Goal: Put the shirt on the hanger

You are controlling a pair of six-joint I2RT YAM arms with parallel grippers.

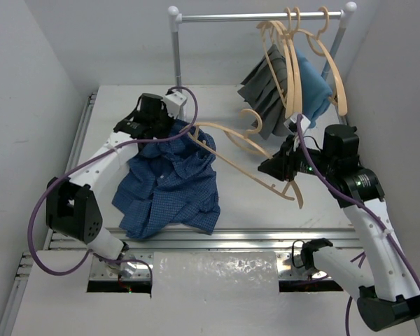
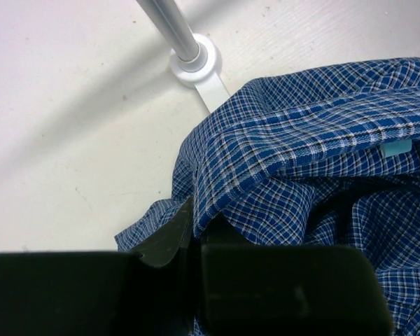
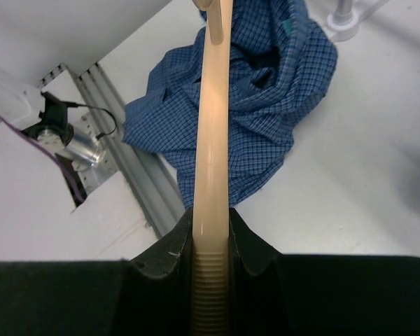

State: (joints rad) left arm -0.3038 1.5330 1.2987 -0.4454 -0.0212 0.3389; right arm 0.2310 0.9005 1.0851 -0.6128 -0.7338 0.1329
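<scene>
right fingers (image 3: 166,253) pinch the hanger (image 3: 211,105); left fingers (image 2: 165,241) pinch a fold of the shirt (image 2: 301,154), heaped on the table (image 1: 266,213).

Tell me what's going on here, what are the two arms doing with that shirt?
The left gripper is shut on a fold of the blue checked shirt near its collar, holding that part up beside the rack's post while the rest lies heaped on the table. The right gripper is clamped on a wooden hanger, whose far end points at the raised part of the shirt. The shirt is not on the hanger yet.
</scene>
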